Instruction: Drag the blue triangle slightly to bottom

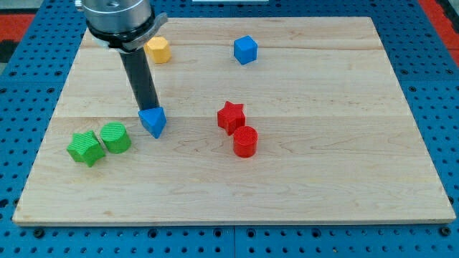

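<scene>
The blue triangle (pixel 153 121) lies on the wooden board (pixel 323 165), left of centre. My tip (pixel 146 110) stands right at the triangle's top edge, touching or nearly touching it from the view's top side. The dark rod rises from there toward the view's top left.
A yellow block (pixel 158 49) and a blue cube (pixel 245 49) sit near the view's top. A red star (pixel 231 117) and a red cylinder (pixel 245 141) sit right of centre. A green star (pixel 85 147) and a green cylinder (pixel 115 137) sit at the left.
</scene>
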